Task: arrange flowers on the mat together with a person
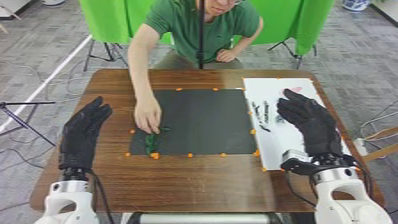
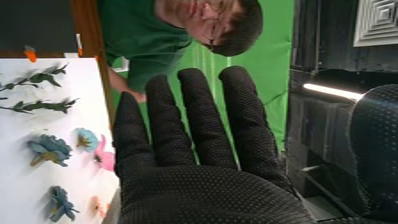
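Black cloth covers the right hand (image 2: 213,195), fingers straight and spread. It's over the white sheet (image 1: 263,87) near the table's (image 1: 195,185) right edge; dipping low could squash a blue flower (image 2: 51,150). At the mat's (image 1: 204,125) near left corner, a person's hand (image 1: 147,116) touches green leaves (image 1: 151,145); bumping could move them.

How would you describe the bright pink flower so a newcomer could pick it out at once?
On the brown table, a white sheet lies beside the dark mat. Near the sheet's far edge is the bright pink flower, next to a pale blue flower. Its strong pink sets it apart from that one and the paler, peach-coloured flower.
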Available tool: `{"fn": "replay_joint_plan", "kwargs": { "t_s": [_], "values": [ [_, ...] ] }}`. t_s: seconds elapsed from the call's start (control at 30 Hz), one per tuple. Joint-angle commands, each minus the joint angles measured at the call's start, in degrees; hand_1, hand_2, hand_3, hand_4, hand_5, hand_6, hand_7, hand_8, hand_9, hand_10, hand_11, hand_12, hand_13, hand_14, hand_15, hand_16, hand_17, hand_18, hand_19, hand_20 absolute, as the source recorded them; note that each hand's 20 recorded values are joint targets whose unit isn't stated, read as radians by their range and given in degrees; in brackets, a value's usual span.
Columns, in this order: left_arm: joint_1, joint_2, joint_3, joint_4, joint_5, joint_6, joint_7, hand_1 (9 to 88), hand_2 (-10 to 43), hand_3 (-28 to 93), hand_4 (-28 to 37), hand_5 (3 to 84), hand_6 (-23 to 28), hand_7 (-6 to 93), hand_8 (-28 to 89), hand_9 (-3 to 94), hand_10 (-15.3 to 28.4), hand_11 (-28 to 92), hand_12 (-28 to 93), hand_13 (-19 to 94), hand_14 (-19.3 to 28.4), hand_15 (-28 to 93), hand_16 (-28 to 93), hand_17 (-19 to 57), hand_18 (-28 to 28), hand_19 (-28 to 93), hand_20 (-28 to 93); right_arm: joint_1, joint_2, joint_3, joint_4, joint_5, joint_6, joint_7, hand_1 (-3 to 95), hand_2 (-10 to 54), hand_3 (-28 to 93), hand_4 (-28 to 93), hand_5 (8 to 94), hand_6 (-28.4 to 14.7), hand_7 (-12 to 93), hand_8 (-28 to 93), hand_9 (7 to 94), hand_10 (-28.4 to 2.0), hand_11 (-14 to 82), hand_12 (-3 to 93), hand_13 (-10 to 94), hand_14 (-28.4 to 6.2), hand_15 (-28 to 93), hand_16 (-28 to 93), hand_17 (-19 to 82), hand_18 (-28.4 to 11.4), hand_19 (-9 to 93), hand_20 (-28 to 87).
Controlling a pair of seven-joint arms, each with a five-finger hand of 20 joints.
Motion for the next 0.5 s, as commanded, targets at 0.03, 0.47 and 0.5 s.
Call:
{"fn": "replay_joint_plan", "kwargs": {
  "t_s": [0.03, 0.47, 0.5],
  "values": [
    [-0.5, 0.65, 0.63, 1.03, -2.36, 0.86, 3.80, 27.9, -8.4, 63, -22.0, 44.0, 4.6, 13.3, -6, 43.0, 13.1, 16, 14, 34, 15.6, 10, 3, 7.9, 7.5, 3, 16, 0.3, 0.1, -0.7, -0.3, -0.7, -0.5, -0.4, 10.9, 3.3, 70, -17, 45.8, -2.8, 13, -9, 46.6, -16.5, 5.4, 13.2, 33, -16.4, 9, 19, 14, -15.1, 13, 25],
    [-0.1, 0.56, -0.30, 1.30, -0.99, 0.09, 2.95, 27.9, -8.7, 63, -21.7, 44.0, 4.3, 13.5, -6, 43.4, 12.9, 16, 14, 34, 15.5, 12, 2, 7.5, 7.6, 2, 17, 0.5, 0.7, -0.6, -0.1, -1.1, 0.9, -0.6, 12.2, 2.0, 70, -17, 45.7, -2.5, 13, -9, 46.7, -16.4, 5.4, 13.3, 33, -16.1, 9, 20, 14, -15.1, 13, 25],
    [0.0, 0.59, -0.36, 1.26, -1.07, 0.07, 2.75, 27.9, -8.8, 63, -21.7, 44.0, 4.3, 13.5, -6, 43.3, 12.9, 16, 14, 34, 15.5, 12, 2, 7.4, 7.6, 2, 17, 0.5, 0.7, -0.6, -0.1, -1.2, 0.7, -0.7, 12.2, 1.9, 70, -17, 45.7, -2.5, 14, -9, 46.7, -16.4, 5.5, 13.3, 33, -16.1, 9, 20, 14, -15.1, 13, 25]
  ]
}}
